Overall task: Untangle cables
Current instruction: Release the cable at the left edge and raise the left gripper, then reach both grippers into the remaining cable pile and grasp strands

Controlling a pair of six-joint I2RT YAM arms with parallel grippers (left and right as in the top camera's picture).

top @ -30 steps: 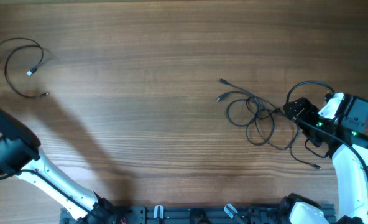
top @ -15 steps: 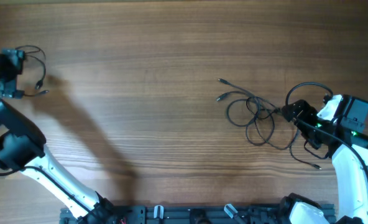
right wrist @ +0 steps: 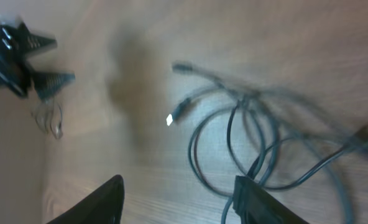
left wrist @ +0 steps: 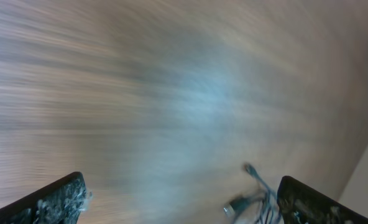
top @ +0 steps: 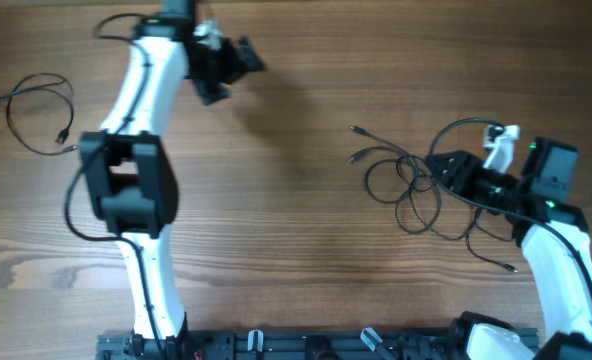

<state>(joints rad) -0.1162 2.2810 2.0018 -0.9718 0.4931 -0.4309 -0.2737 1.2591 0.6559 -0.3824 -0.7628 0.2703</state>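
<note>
**Two open grippers over a wooden table, one cord lying apart and the rest in a knot.**

At the far left edge of the table (top: 306, 250), a single thin black cable (top: 36, 112) lies alone in a loose loop, with its small plugs resting on the wood. Right of it, the left arm (top: 141, 100) reaches to the far side, and the left gripper (top: 231, 70) hangs over bare wood with its fingers spread wide and nothing between them. At centre right sits the tangle of cables (top: 408, 178), several overlapping loops with two plug ends (top: 356, 131) pointing left. The right gripper (top: 444, 170) sits at the tangle's right edge. Its wrist view is blurred, but it shows the fingers (right wrist: 252, 199) partly apart with wood between them. A cord runs just beside one finger, and whether they touch cannot be told.
</note>
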